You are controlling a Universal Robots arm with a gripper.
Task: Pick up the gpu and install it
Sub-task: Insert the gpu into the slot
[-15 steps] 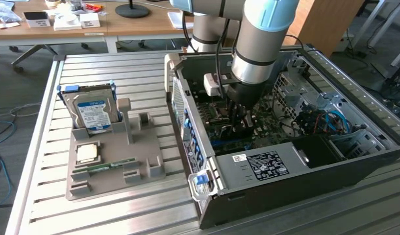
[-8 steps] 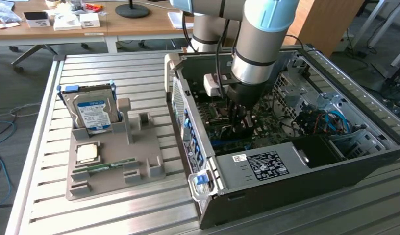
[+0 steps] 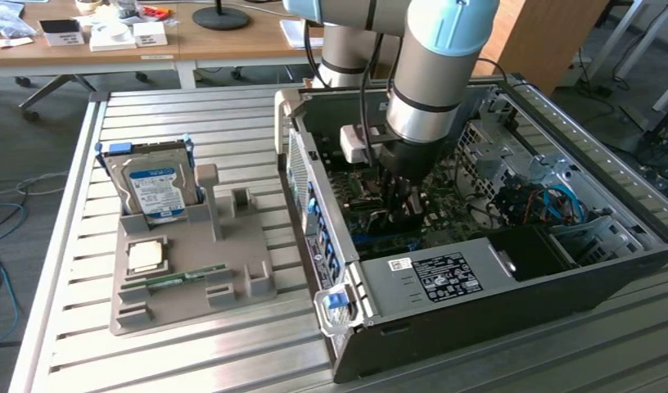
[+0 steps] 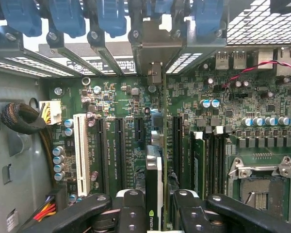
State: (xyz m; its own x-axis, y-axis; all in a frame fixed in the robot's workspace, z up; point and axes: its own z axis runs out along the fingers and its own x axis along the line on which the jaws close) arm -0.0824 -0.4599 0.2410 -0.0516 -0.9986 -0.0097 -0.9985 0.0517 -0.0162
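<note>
Install step in hand: gripper [image 4: 154, 209] clamped on the gpu [image 4: 153, 187], held edge-on inside the case [image 3: 596, 270] just above the motherboard [image 4: 136, 92] slots; seating calls for straight alignment with one slot.

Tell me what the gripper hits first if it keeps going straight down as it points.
The gripper is shut on the gpu, so the card's edge leads. It likely meets the motherboard at a slot; depth is unclear.
</note>
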